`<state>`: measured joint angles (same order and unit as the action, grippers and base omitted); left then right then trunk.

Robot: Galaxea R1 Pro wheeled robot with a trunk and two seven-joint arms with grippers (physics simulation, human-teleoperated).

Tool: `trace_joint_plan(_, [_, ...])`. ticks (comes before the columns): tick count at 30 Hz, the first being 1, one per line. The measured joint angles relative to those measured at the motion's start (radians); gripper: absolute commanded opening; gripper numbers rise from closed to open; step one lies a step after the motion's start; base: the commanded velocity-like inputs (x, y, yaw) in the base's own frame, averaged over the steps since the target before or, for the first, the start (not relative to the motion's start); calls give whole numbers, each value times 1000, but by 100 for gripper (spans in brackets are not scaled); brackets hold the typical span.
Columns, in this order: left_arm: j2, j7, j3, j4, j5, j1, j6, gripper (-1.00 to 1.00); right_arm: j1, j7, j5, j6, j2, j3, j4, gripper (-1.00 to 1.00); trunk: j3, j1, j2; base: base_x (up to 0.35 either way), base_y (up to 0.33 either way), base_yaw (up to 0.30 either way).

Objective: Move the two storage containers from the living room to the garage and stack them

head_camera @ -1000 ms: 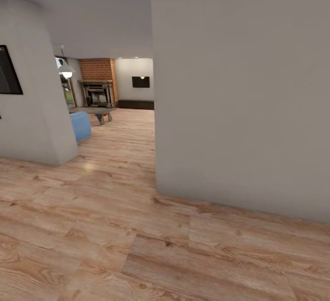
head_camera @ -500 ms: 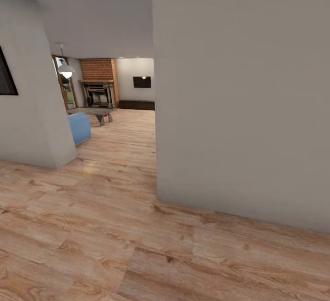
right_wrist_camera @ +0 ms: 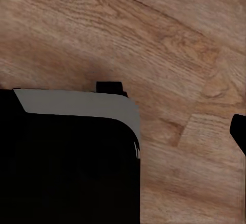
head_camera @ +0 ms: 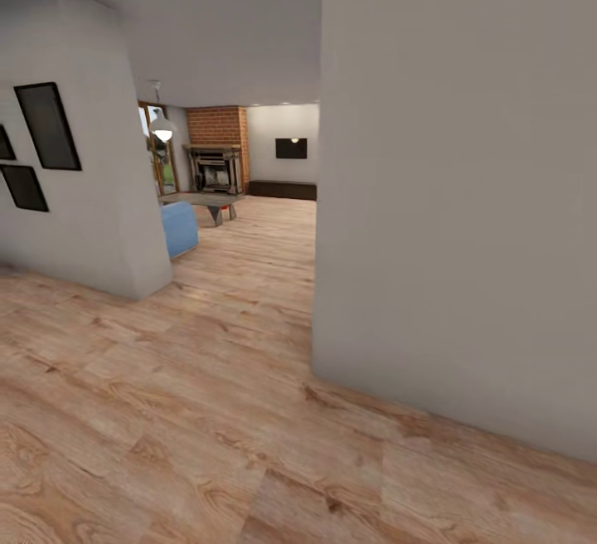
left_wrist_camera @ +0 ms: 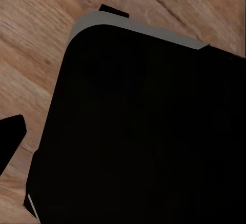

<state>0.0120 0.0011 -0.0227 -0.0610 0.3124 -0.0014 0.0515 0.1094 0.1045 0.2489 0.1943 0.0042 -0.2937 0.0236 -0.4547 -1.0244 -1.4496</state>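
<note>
Head view, light wood plank flooring (head_camera: 207, 411), pale grey wall (head_camera: 464, 196) near right; far left, blue sofa (head_camera: 178, 227), red brick fireplace (head_camera: 217, 150); claw states cannot be told

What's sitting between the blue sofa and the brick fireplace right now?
In the head view, a low coffee table stands between the blue sofa and the brick fireplace.

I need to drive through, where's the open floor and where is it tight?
Open wood floor runs between the left wall and the big right wall, continuing toward the fireplace. It's crowded by the blue sofa and coffee table.
</note>
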Motion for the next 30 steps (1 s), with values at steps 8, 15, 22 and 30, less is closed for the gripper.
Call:
trace_joint_plan(8, [0,0,0,0,0,0,0,100,0,0,0,0,0,0,0,100,0,0,0,315,0,270])
trace_joint_plan(15, [0,0,0,0,0,0,0,100,0,0,0,0,0,0,0,100,0,0,0,314,0,270])
trace_joint_plan(22, [0,0,0,0,0,0,0,100,0,0,-1,0,0,-1,0,100,0,0,0,314,0,270])
trace_joint_plan(30, [0,0,0,0,0,0,-1,100,0,0,-2,0,0,-2,0,100,0,0,0,314,0,270])
